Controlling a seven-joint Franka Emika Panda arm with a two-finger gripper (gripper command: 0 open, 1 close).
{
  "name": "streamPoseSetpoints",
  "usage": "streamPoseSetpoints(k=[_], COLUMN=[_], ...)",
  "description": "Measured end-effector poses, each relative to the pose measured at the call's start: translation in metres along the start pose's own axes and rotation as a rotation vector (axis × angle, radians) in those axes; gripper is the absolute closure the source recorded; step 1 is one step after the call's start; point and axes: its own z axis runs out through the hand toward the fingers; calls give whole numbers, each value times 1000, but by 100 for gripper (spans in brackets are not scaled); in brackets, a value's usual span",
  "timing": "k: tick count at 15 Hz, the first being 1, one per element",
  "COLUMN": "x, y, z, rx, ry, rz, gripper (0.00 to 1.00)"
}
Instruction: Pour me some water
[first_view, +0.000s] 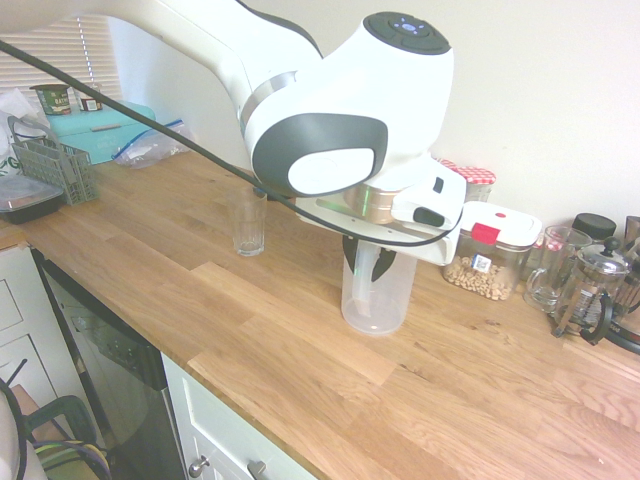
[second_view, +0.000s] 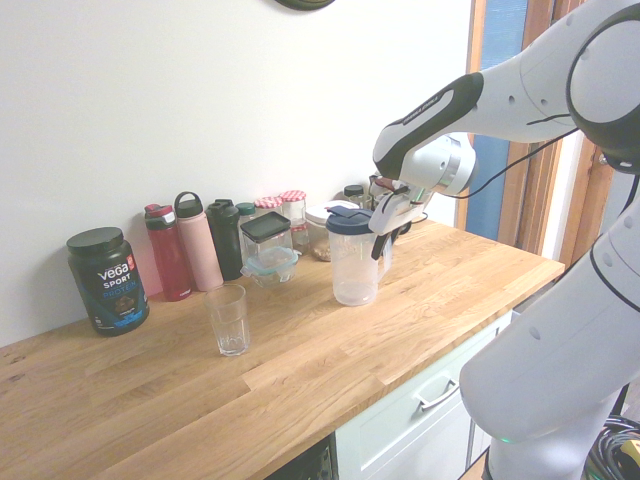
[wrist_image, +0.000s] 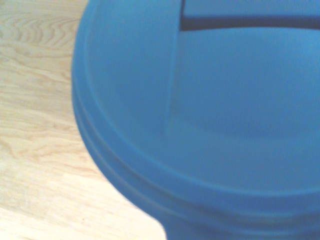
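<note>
On my kitchen's wooden counter (second_view: 300, 380), the pitcher (second_view: 353, 262) stands upright, right of the empty glass (second_view: 229, 319). My gripper (second_view: 384, 238) sits at its handle side, presumably for a tilt; its fingers are slightly open.

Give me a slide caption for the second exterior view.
Gripper at the handle of the blue-lidded pitcher; empty glass waits on the wooden counter.

We saw a clear pitcher (second_view: 355, 270) with a dark blue lid (second_view: 349, 222) (plain blue up close), a clear glass (second_view: 229, 319), a pale striped wooden counter (second_view: 300, 380) and a white arm (second_view: 520, 90).
</note>
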Motion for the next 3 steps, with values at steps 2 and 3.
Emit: streamPoseSetpoints(k=[2,3], x=[-2,-6], y=[3,3], z=[-6,-13], rx=[-53,-72], ry=[-9,-18], rz=[-24,-35], gripper=[0,0])
